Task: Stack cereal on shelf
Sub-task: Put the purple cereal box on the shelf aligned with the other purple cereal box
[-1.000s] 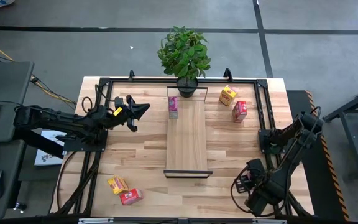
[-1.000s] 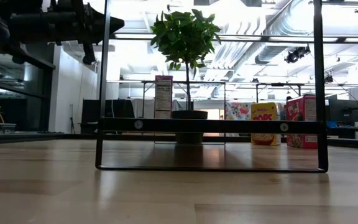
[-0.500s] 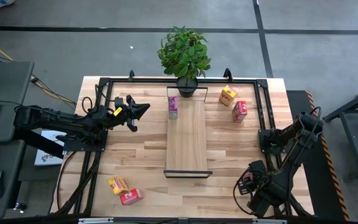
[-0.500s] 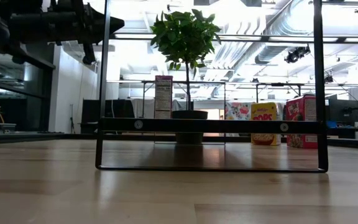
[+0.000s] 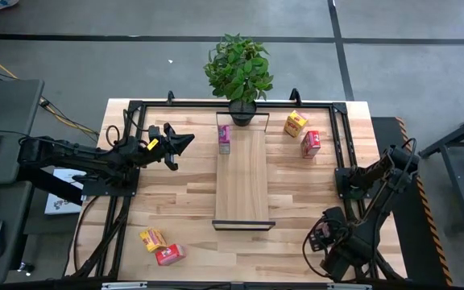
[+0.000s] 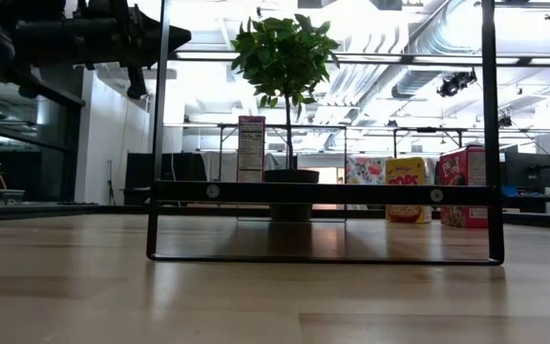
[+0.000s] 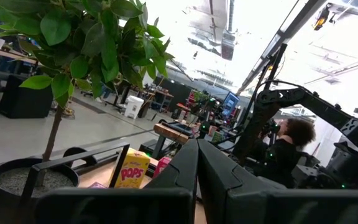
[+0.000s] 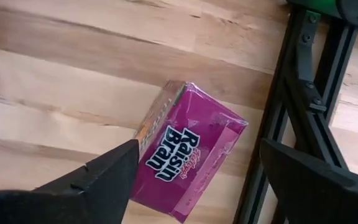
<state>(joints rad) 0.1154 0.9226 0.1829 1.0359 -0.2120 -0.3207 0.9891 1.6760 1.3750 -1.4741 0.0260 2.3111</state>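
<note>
**Light box below me, take it by the long sides**

My right claw [image 8: 194,180] hangs over the near right corner of the table [image 5: 184,197], fingers spread wide and holding nothing. Straight beneath them lies a pink cereal box [image 8: 188,158], flat on its broad face and turned askew to my fingers, with one end close beside the black frame rail [image 8: 303,112].

I judge it light, thin cardboard: stiff enough to lift, easy to dent, and its glossy face may slip. I would turn my wrist to square up, then close gently across the two long narrow sides, near the middle so it does not swing.

The shelf [image 5: 242,181] lies well ahead and to my left; one pink box [image 5: 225,138] already stands at its far end. My left claw [image 5: 177,145] waits raised on the other side of the shelf, clenched and empty
</note>
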